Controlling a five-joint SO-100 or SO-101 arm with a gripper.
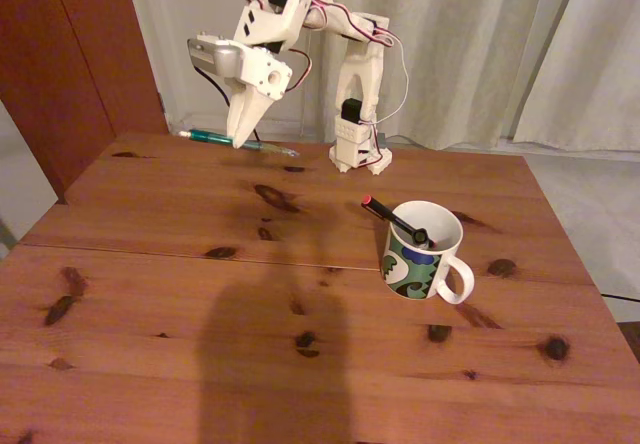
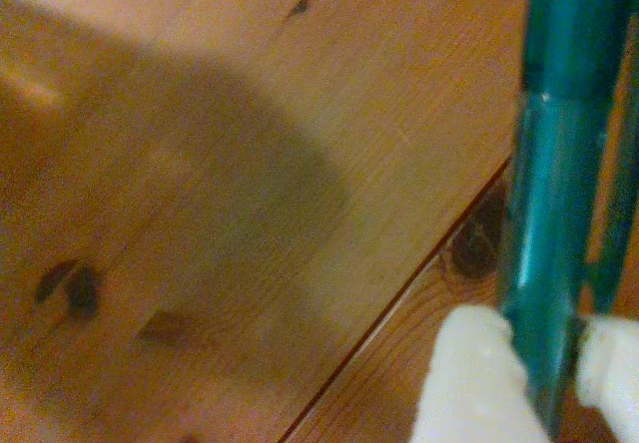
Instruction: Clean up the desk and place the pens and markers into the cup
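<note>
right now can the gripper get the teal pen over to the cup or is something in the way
Probably yes. The gripper looks closed on the teal pen, and the desk between it and the cup is bare. The black pen already leans in the cup but leaves room.

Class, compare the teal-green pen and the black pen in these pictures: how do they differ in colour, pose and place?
The teal-green pen is see-through teal; the black pen is dark with a red tip. The teal-green pen lies about level at the desk's far edge, pinched in the claw; the black pen leans tilted inside the cup, tip poking over the rim. Both are slim sticks.
</note>
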